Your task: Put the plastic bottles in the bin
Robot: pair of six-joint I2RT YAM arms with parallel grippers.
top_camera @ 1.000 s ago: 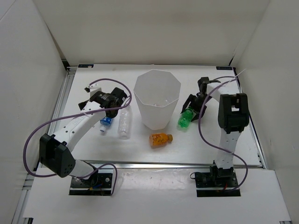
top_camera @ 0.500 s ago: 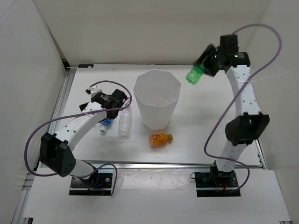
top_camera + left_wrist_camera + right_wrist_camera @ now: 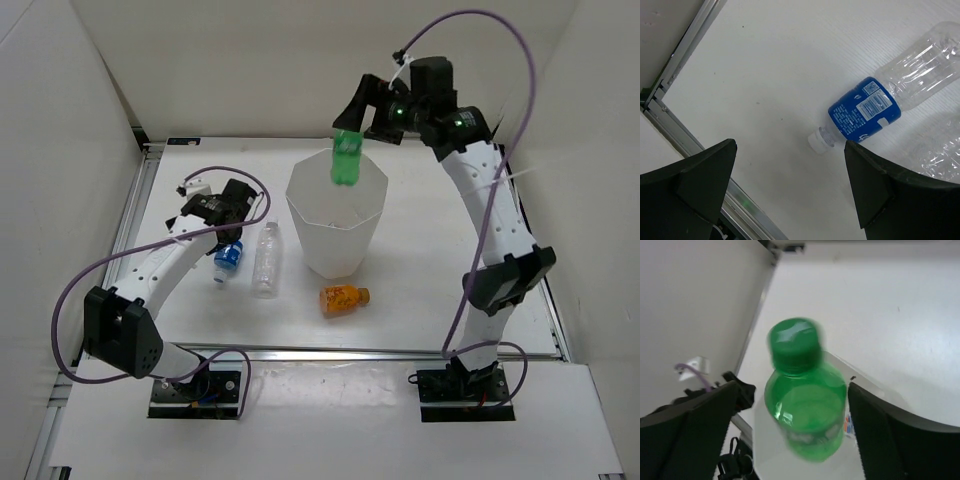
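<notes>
right gripper: raised high over the bin, jaws apart, nothing gripped
green bottle: in the air just under the right gripper, over the bin's rim, cap upward; in the right wrist view it is blurred between the two fingers and touches neither
left gripper: jaws spread wide, holding nothing, over the table left of the bin
blue-label bottle: lying on its side on the table under the left gripper, white cap on
clear bottle: lying on the table, just beside the blue-label bottle, left of the bin
orange bottle: lying on the table in front of the bin, near its base
</notes>
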